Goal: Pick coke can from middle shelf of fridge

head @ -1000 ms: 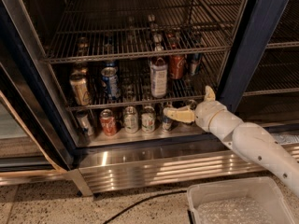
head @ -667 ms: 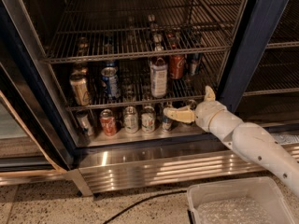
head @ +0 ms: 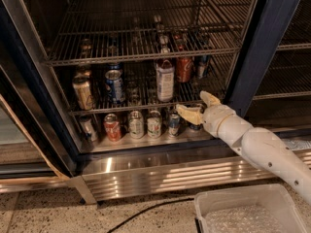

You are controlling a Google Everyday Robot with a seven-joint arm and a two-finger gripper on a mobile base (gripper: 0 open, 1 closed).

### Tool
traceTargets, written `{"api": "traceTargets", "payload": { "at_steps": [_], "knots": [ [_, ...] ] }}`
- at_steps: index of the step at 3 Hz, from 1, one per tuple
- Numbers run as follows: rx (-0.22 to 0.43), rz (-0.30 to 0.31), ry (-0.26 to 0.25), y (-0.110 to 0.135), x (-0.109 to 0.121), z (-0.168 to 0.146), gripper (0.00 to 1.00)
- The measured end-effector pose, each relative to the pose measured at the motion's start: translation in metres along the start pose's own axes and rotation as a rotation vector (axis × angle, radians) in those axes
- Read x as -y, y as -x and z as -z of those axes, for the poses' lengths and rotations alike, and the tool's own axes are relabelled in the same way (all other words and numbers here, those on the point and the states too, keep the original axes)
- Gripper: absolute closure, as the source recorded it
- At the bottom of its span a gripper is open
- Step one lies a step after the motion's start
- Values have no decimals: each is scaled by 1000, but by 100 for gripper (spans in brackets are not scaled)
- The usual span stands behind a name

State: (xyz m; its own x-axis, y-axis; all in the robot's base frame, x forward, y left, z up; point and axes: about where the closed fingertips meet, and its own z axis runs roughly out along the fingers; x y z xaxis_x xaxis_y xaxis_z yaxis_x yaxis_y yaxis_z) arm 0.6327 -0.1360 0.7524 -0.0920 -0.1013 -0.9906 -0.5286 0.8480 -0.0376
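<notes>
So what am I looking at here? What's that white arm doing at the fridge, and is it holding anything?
This is one picture, from a single camera looking into a fridge. The white arm belongs to a robot; the pale two-fingered tool at its end does the grasping. It is at the right front of the middle shelf, a wire rack, fingers spread, holding nothing. On that rack stand a blue can, a white-labelled bottle and, just right of the bottle, the red coke can, above the tool. More cans stand on the steel floor below.
</notes>
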Motion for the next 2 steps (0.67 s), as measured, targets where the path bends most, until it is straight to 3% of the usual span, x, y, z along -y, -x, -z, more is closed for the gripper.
{"api": "traceTargets", "payload": {
  "at_steps": [2],
  "knots": [
    [4, 20, -35, 4, 18, -15, 31]
  ]
}}
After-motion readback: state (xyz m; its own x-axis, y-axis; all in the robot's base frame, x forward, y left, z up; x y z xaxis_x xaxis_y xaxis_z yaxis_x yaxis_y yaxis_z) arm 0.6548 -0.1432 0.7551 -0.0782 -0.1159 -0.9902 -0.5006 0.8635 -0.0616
